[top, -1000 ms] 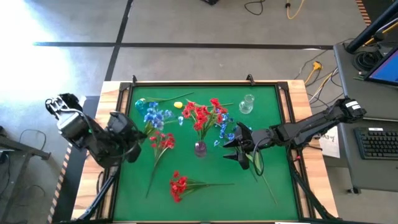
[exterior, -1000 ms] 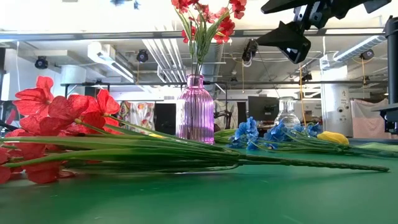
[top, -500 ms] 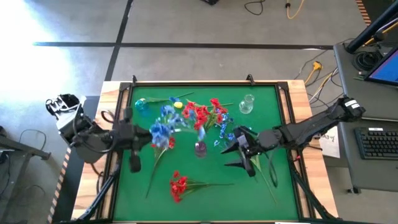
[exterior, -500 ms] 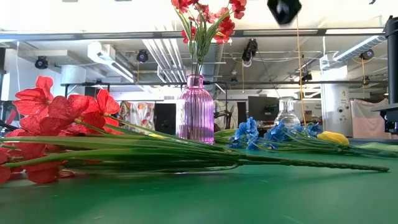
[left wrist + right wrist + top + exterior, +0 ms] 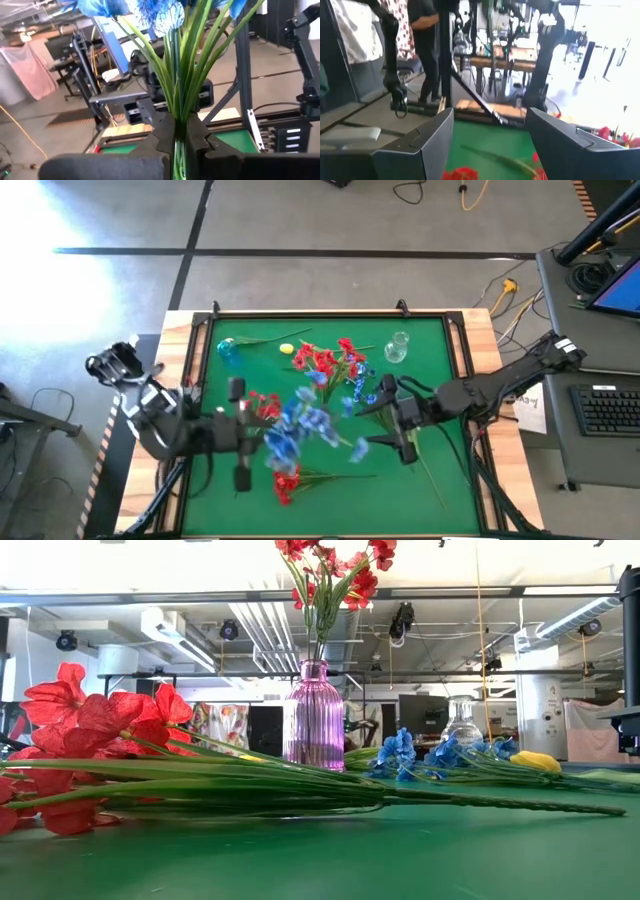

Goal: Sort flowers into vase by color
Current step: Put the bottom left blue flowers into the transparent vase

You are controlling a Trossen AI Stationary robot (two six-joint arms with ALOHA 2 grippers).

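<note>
Left gripper (image 5: 243, 432) clamps blue-blossomed sprig (image 5: 300, 425), stems pointing across green table (image 5: 440, 350) toward right gripper (image 5: 400, 420) | you have right's fingers spread, empty | clear glass vase (image 5: 397, 346) near far edge.

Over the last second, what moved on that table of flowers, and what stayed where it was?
The left hand, shut on the blue sprig, has carried it from the table's far left toward the middle, by the right hand, which stayed open and rose well up. The purple vase with red flowers, the loose red sprig and the yellow bud stayed put.
</note>
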